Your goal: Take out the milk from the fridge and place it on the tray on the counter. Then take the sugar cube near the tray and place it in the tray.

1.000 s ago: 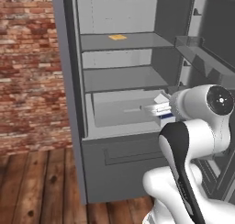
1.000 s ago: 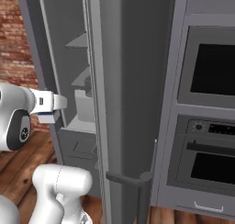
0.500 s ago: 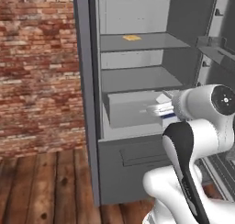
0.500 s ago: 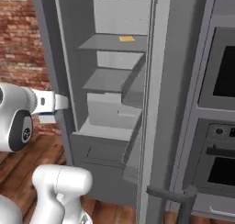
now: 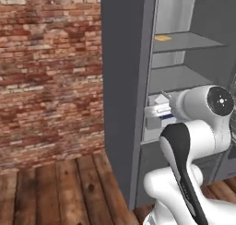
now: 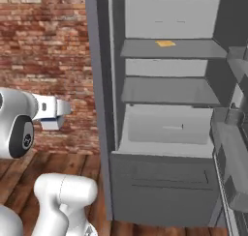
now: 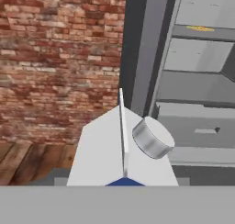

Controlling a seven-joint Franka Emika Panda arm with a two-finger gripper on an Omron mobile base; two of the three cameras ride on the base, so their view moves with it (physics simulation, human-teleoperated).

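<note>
Milk point(image 5: 160, 109) at center right of left base view, white carton with blue band low down, held just ahead of white arm's big joint; gable top pointing up-left. Gripper point(image 5: 156, 112) mostly hidden behind carton and wrist, fingers not visible here. Fridge point(image 5: 124, 81) filling right half of frame, door open, grey side wall facing camera, pale shelves inside at upper right. Small yellow item point(image 5: 162, 37) lying on top shelf. Brick wall point(image 5: 50, 72) across left half, wood floor point(image 5: 64, 187) at bottom left.

Right base view: fridge point(image 6: 164, 191) center to right, open, shelves and drawer front visible, door bins at right edge. Yellow item point(image 6: 165, 43) on upper shelf. Milk point(image 6: 52, 114) at left middle, outside fridge, in front of brick wall point(image 6: 43, 41), sticking out from arm's wrist. Gripper point(image 6: 53, 115) around carton, finger state hard to read here.

Hand view: milk point(image 7: 103, 152) at bottom center, very close, white gable ridge running up, round silver cap point(image 7: 152, 137) on right slope, blue band just showing at lower edge. Finger tips hidden behind carton; carton sitting right in gripper's line, so clamped on it. Fridge point(image 7: 151, 58) upper right, brick wall point(image 7: 55, 58) left.
</note>
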